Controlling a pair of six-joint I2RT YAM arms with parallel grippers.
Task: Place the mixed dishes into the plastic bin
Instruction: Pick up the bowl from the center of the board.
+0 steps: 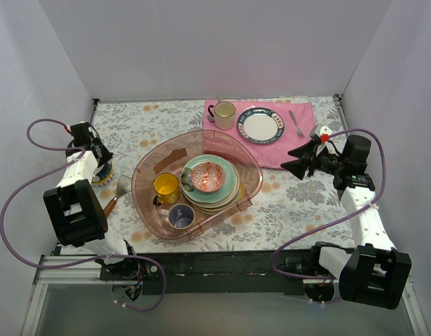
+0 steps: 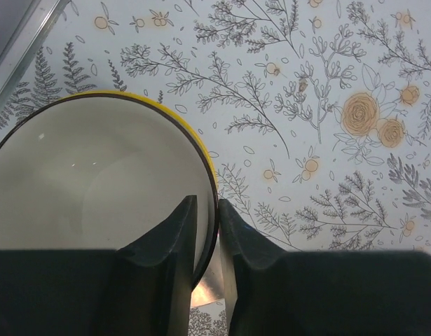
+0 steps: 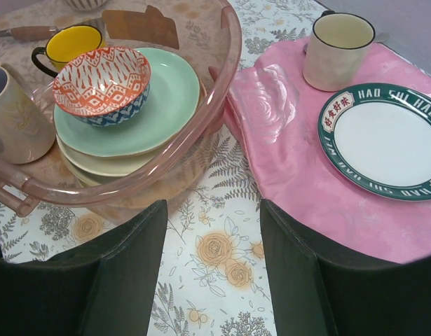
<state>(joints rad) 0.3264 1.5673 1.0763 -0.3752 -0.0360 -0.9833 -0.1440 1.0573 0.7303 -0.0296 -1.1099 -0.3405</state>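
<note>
White walls point(image 1: 201, 42) enclose floral table point(image 1: 292, 203) and plastic bin point(image 1: 146, 183).

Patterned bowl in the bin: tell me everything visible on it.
The small patterned bowl looks like glazed ceramic: red-orange and white geometric print inside, blue and white print on the outer wall. It sits upright and empty on the mint-green plate, top of the plate stack inside the pink bin. Nothing else appears to touch it.
</note>
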